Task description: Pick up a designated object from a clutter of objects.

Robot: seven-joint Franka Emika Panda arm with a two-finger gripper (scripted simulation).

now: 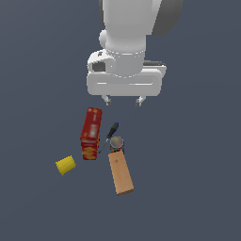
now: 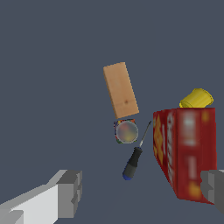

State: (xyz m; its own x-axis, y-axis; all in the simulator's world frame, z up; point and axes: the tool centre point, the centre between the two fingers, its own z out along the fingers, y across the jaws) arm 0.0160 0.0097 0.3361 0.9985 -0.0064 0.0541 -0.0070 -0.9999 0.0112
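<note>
Nothing is grasped yet — the pincer [image 1: 124, 100] hangs wide open and empty, well apart from the yellow cup [image 1: 66, 164].

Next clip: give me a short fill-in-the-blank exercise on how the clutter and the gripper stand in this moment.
1. The small bright yellow cup lies on its ____.
2. The small round metal can sits at one end of the long tan wooden ____.
3. The gripper hangs above the clutter with its jaws ____.
4. The thin dark blue-handled tool lies between the can and the ____ cracker box.

Missing words: side; block; open; red
</note>
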